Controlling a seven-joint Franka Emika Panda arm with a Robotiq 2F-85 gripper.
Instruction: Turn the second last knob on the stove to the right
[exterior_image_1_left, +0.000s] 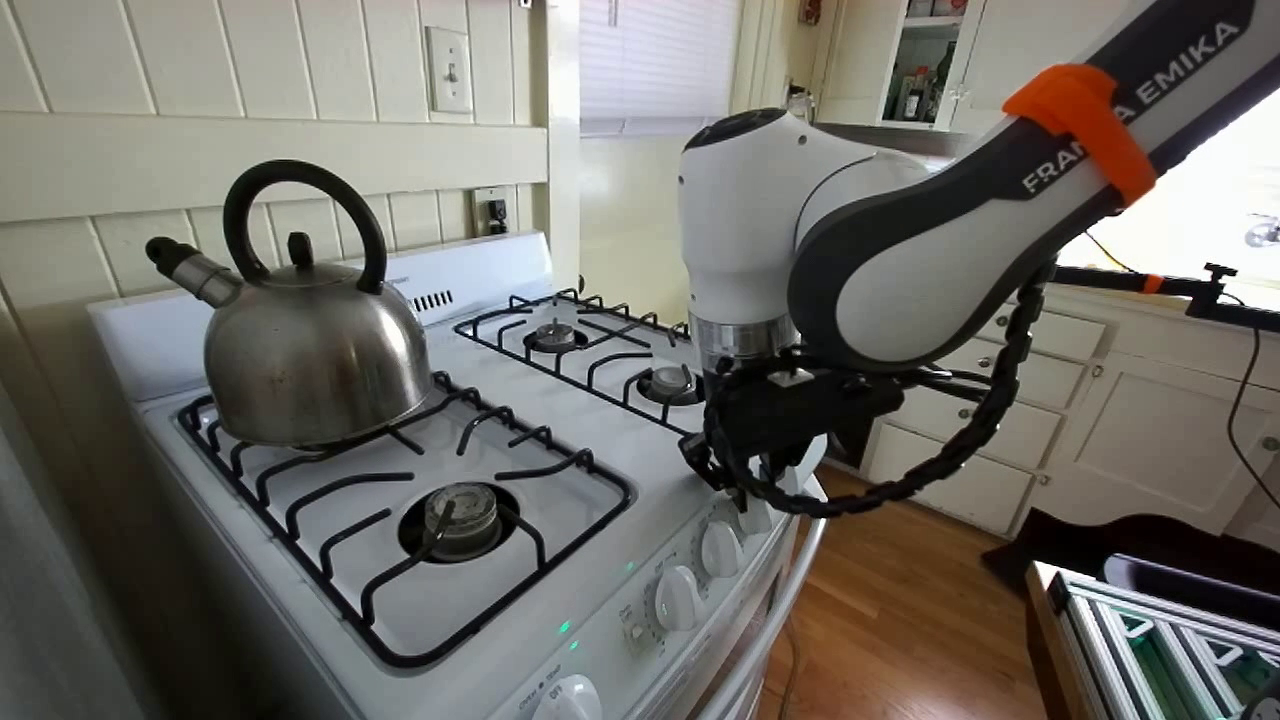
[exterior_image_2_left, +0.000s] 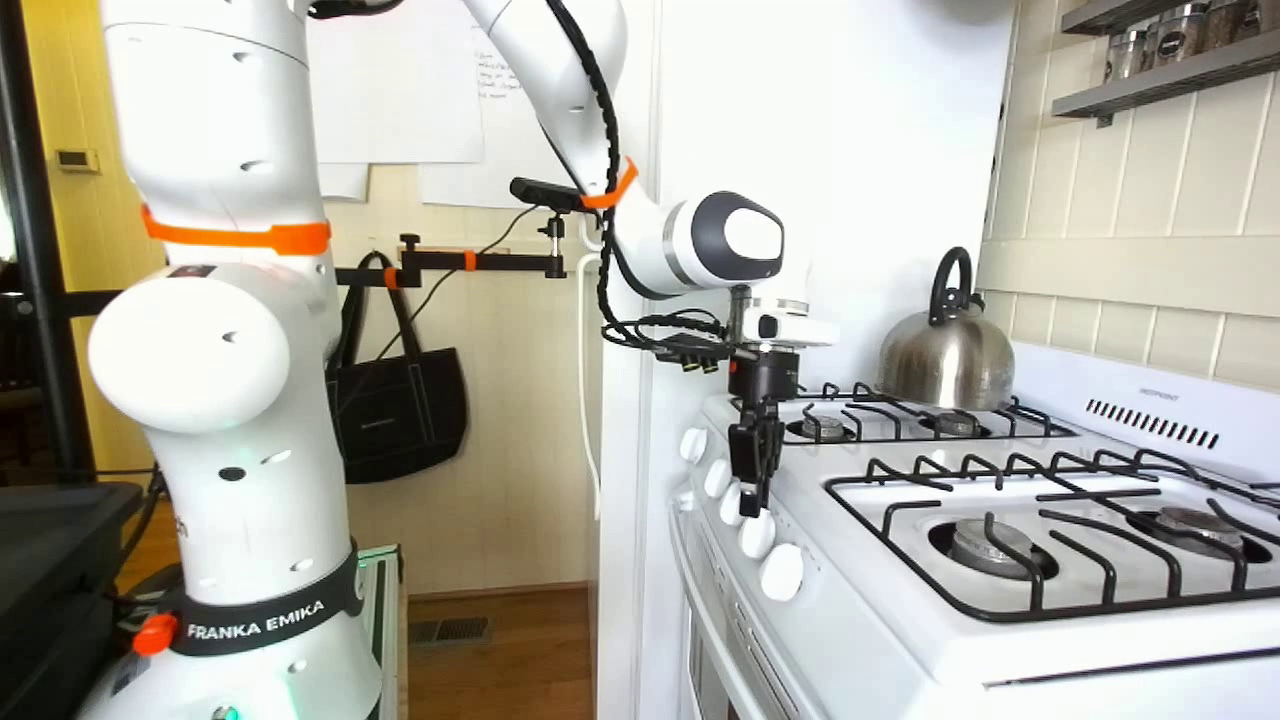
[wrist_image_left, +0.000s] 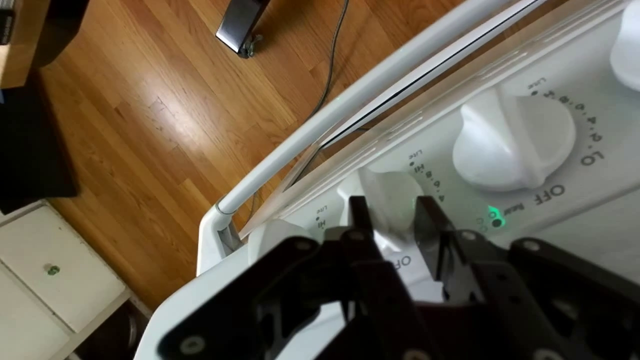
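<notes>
Straddling a stove knob (wrist_image_left: 392, 200), jaws slightly parted, contact unclear

The white arm (exterior_image_1_left: 740, 225) wears orange straps (exterior_image_1_left: 1085, 125), ribbed black cable (exterior_image_1_left: 975, 440), FRANKA EMIKA lettering (exterior_image_2_left: 262, 620); its gripper (wrist_image_left: 393, 212) is black.

The floor (wrist_image_left: 165, 150) was shiny brown wood planks. A thin dark cable (wrist_image_left: 330, 65) curved across it, and a slatted vent (exterior_image_2_left: 450, 630) lay flat elsewhere.
</notes>
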